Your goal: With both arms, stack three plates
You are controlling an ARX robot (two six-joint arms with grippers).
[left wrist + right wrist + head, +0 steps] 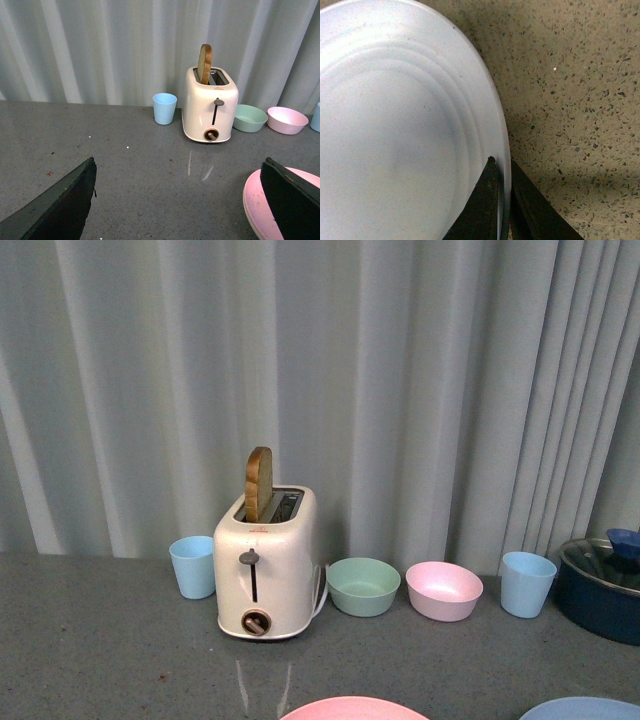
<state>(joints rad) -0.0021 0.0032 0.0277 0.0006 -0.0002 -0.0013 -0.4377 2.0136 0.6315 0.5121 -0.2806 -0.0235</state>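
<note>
Nearest is the light blue plate (395, 125), filling the right wrist view. The right pincer (502, 167) is pinching its rim, one finger over the lip and the other outside it. In the front view this plate shows at the worktop's (100, 650) near edge toward the right, with the pink plate (352, 708) at mid near edge. The left pincer (178, 167) hangs spread and empty, one finger across the pink plate's rim. No cream plate shows. The step in hand looks like taking up the blue plate. Next comes a lift and a carry over the pink one, without the thin rim slipping.
</note>
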